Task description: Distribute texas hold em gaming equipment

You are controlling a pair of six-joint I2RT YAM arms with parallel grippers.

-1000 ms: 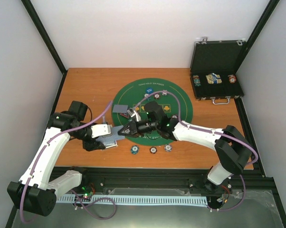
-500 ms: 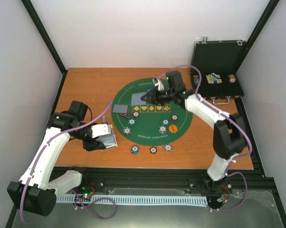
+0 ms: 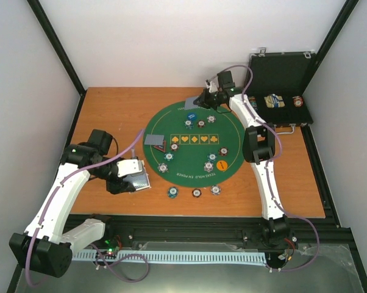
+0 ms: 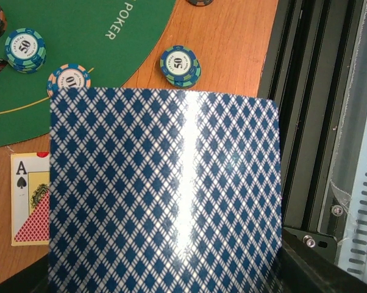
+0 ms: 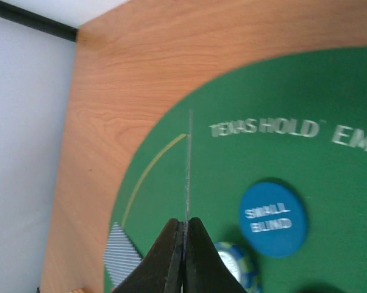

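Playing card (image 5: pixel 188 165), 1 only, is pinched edge-on between the shut fingers of the right gripper (image 5: pixel 185 229). It hangs over the far rim of the green mat (image 5: pixel 281 85), close to the blue small blind disc (image 5: pixel 273 218). The left gripper (image 3: pixel 130 177) has its fingers narrowed around the deck (image 4: pixel 165 189), held face down over the wooden surface (image 3: pixel 110 110) just off the mat's near-left edge. Striped poker chips (image 3: pixel 197 193) sit in a row of 3 off the mat's near edge, with more on the felt beside an orange disc (image 3: pixel 221 165).

Dealing appears to be the step in hand. The next move likely calls for laying the card flat at a far seat, parting the fingers, then returning for another.

The black case (image 3: pixel 280 91) stands open at the far right, holding a few chips and small packs too small to identify.
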